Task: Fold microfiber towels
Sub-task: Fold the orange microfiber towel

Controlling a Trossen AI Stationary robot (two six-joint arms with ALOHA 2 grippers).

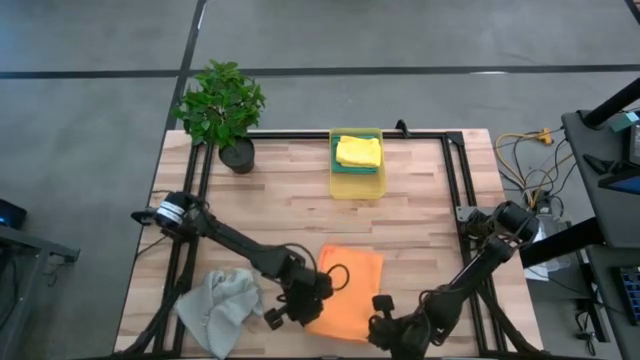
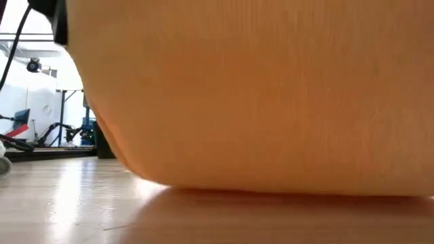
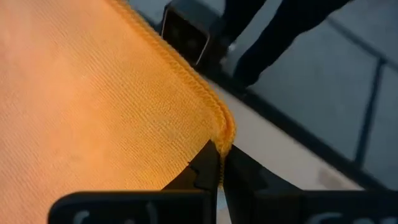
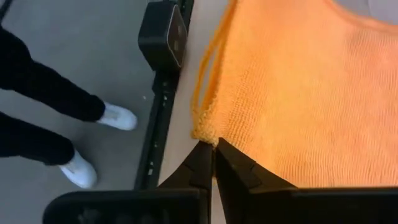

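Observation:
An orange towel [image 1: 350, 285] lies spread on the wooden table near its near edge; it fills the low view [image 2: 271, 95]. My left gripper [image 1: 303, 308] is shut on its near left corner, my right gripper [image 1: 384, 322] on its near right corner. A light grey towel [image 1: 220, 305] lies crumpled on the table to the left of my left gripper. A yellow towel [image 1: 358, 151] lies folded on a teal one [image 1: 356, 168] inside the yellow bin [image 1: 357, 188] at the far middle. My left gripper pinches the orange towel's stitched corner [image 3: 222, 134] between its two fingertips [image 3: 208, 163]. The cloth spreads away from the fingers without folds. One layer or several, I cannot tell. My right gripper pinches the towel's other near corner [image 4: 205, 132] between its two fingertips [image 4: 202, 158], right at the hemmed edge. The cloth stretches away from the fingers inward over the table top.
A potted plant [image 1: 224, 108] stands at the far left corner. A black frame rail [image 1: 455, 190] runs along the table's sides. A person's legs and white shoes [image 4: 93, 137] show on the floor beyond the table's near edge.

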